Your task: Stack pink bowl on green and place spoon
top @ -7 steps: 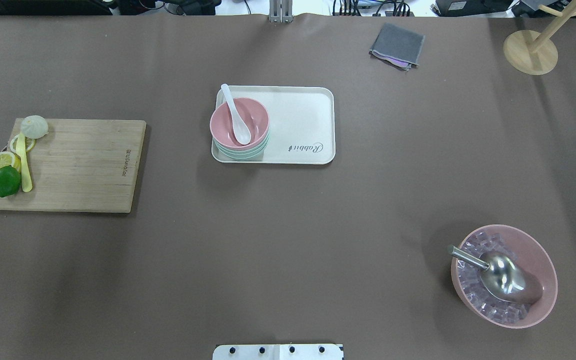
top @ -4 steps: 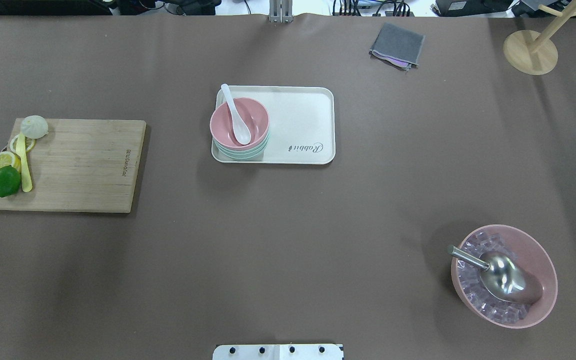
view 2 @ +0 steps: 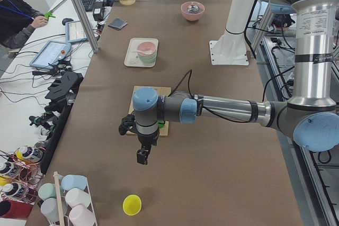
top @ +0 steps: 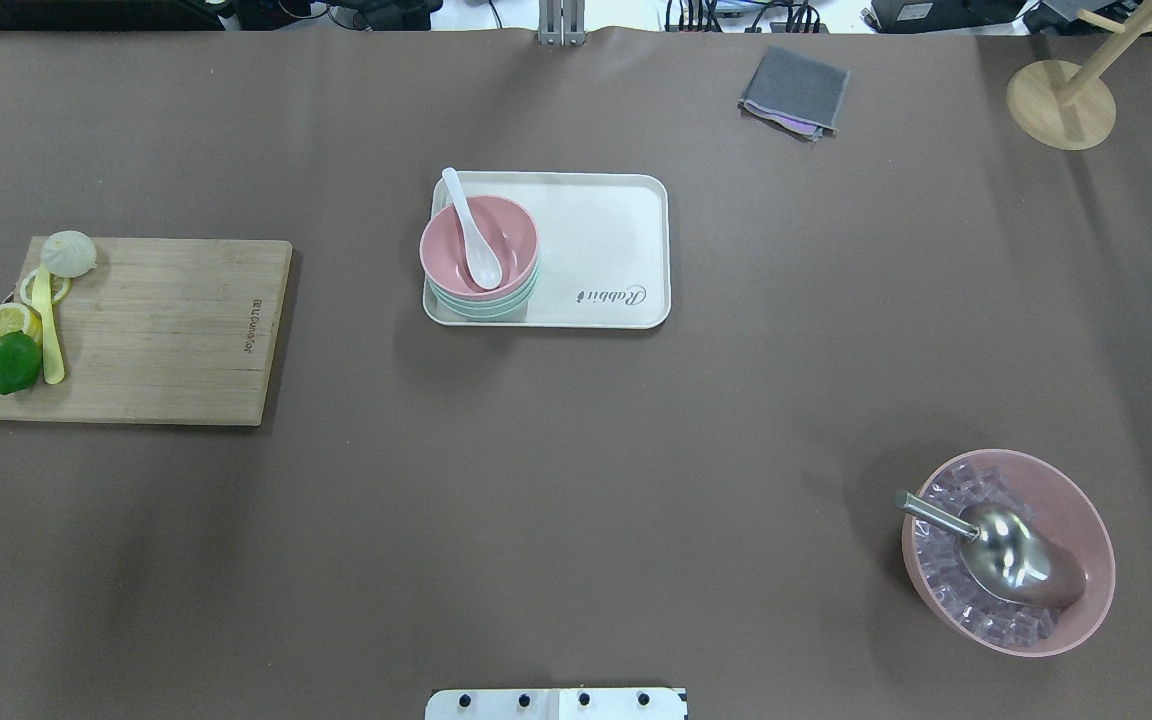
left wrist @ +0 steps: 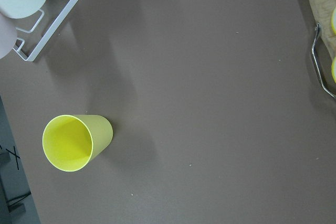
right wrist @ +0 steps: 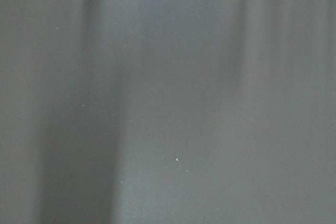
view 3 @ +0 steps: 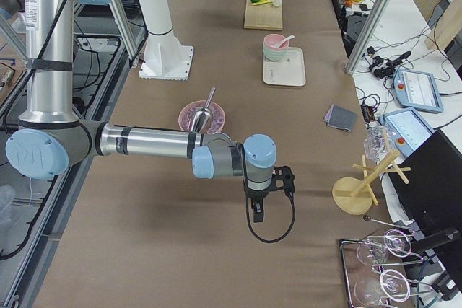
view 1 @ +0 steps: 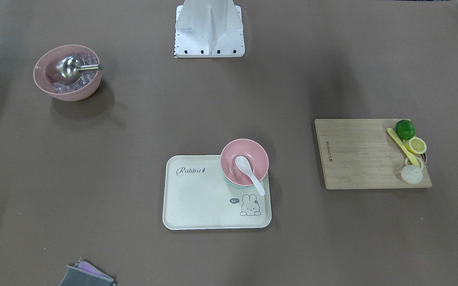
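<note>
**A:** How was the left end effector (view 2: 142,155) set?

**B:** It hung fingers-down over bare tabletop (view 2: 222,183). Only the side view caught it, so I could not tell whether it was released or clenched. A yellow cup (left wrist: 73,141) sat near it, on the side away from the work.

**A:** And the task's things from there?

**B:** The cutting board (top: 166,330) came first, just beyond it. The tray (top: 606,230) was farther along, well apart. The pink bowl (top: 479,247) sat nested in the green bowl (top: 484,308) at the tray's end nearer that end effector, with the spoon (top: 469,228) inside.

**A:** Which way did the spoon point?

**B:** Its scoop lay in the pink bowl. Its handle leaned out over the rim, away from the robot's base and slightly toward the left end effector's side. The long axis ran roughly crosswise to the line from either end effector.

**A:** The right end effector (view 3: 258,214)?

**B:** It was at the opposite end over bare tabletop, and I could not tell its state either. The ice bowl (top: 1076,515) lay nearer it than the tray did. I judged the left arm slightly the nearer, though nothing seemed left to move.
</note>
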